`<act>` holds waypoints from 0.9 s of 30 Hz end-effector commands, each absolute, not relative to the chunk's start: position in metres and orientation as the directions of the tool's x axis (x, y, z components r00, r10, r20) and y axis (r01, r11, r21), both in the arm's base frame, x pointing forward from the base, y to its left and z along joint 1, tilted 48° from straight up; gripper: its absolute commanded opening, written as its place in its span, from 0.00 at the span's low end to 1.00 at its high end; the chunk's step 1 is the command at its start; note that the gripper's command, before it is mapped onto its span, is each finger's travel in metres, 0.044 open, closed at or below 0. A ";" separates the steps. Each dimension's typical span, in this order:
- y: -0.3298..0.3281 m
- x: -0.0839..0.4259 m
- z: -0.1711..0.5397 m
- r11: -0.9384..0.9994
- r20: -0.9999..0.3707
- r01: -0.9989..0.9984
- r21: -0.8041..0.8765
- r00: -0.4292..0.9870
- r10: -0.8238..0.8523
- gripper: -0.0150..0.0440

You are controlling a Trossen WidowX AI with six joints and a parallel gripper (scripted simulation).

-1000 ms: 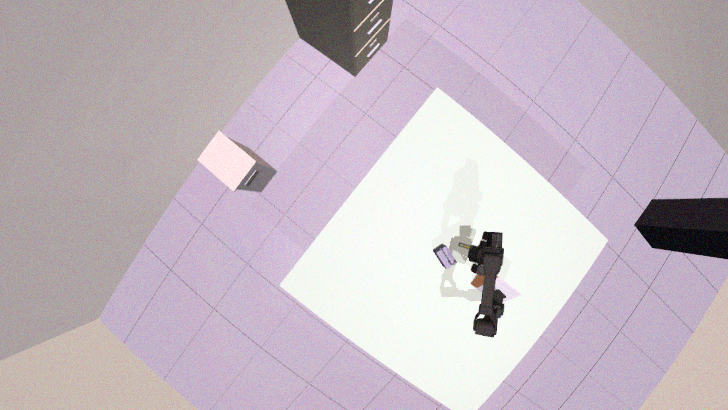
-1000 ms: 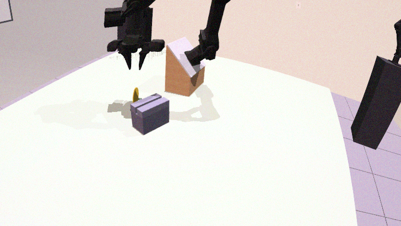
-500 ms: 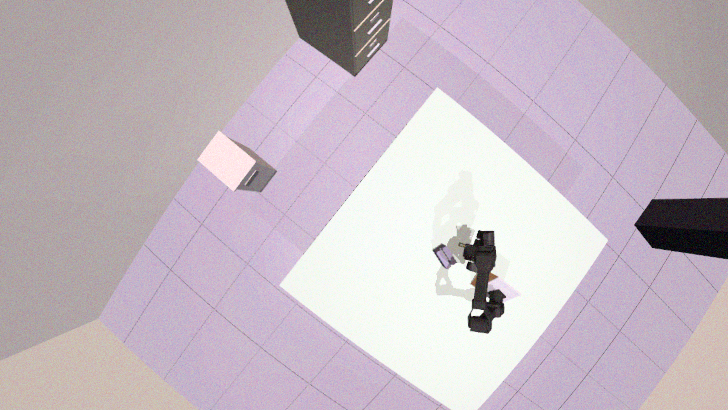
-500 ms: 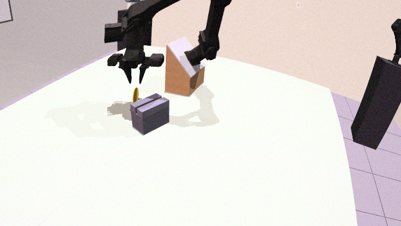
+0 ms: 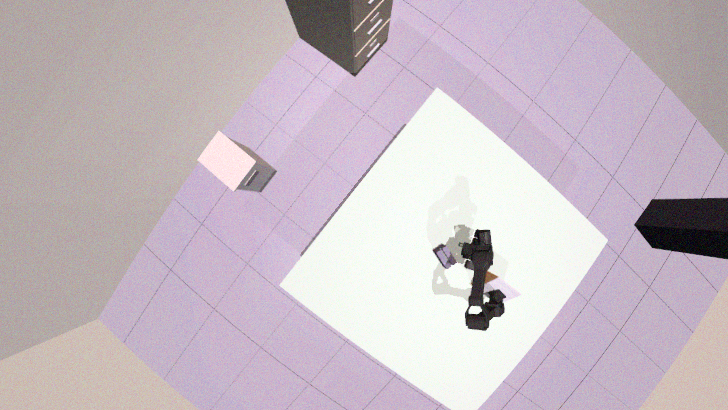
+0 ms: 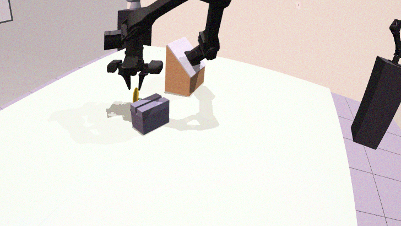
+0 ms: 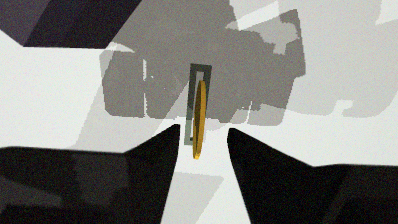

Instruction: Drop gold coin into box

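Hovering just above the thin gold coin (image 7: 199, 119), which stands on edge in its shallow dark-green holder (image 7: 192, 102) just behind the closed grey slotted box (image 6: 150, 113) on the white desk (image 6: 224, 157), the black claw (image 6: 134, 84) is partly spread and holds nothing. To do this step well, I judge it should sink straight down with the disc centred in the gap, one fingertip to each flat face, and pinch only once low enough for a firm hold. Counted: one coin, one holder, one box with one slot, one claw.
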State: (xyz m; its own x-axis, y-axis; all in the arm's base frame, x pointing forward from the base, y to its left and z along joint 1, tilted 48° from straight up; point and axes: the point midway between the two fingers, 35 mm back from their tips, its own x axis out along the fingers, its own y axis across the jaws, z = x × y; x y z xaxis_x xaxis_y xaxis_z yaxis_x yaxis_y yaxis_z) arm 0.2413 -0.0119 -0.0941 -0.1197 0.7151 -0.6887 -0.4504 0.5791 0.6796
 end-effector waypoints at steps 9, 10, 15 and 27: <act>0.003 0.237 -0.108 0.577 -0.682 -0.441 0.688 -0.122 0.721 0.53; 0.004 0.237 -0.109 0.577 -0.682 -0.441 0.688 -0.122 0.721 0.53; 0.010 0.236 -0.114 0.576 -0.682 -0.440 0.689 -0.122 0.721 0.53; 0.024 0.232 -0.126 0.573 -0.679 -0.441 0.691 -0.123 0.724 0.53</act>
State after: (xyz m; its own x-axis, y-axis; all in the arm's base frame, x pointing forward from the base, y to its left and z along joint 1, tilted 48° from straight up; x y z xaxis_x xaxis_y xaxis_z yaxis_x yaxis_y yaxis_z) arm 0.2352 0.0201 -0.1227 -0.1199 0.7182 -0.6854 -0.4508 0.5757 0.6822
